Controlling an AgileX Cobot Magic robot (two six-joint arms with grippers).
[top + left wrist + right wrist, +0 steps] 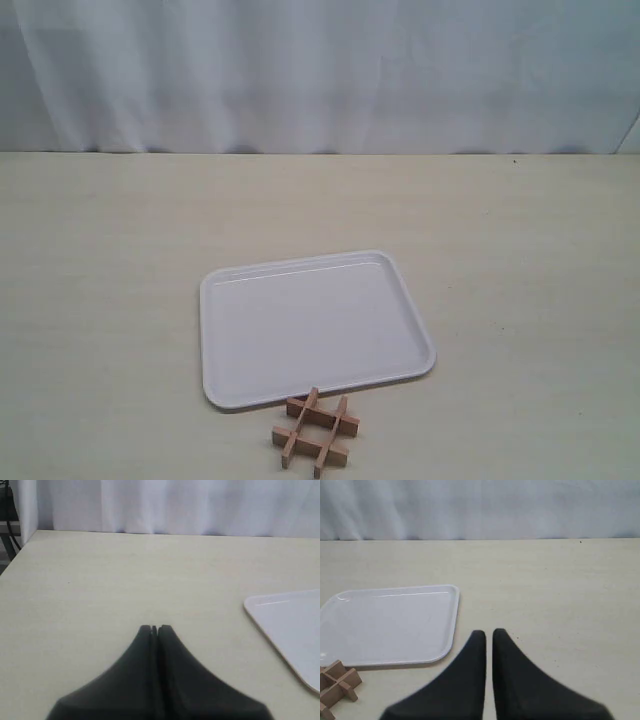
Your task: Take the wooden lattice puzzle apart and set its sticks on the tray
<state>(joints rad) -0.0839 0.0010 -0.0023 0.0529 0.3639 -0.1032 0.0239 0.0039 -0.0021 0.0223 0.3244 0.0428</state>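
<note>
One white tray, one wooden puzzle and two claws. The puzzle's four sticks are locked in a "#". It lies flat on the bench at the tray's 6 o'clock, right against the near rim. Broad bench runs from the tray toward 9, 12 and 3 o'clock, back to a white curtain. The left claw is pressed together, holding nothing. The right claw shows only a thin slit and grips nothing; it stands off the puzzle's 3 o'clock side, apart from it.
</note>
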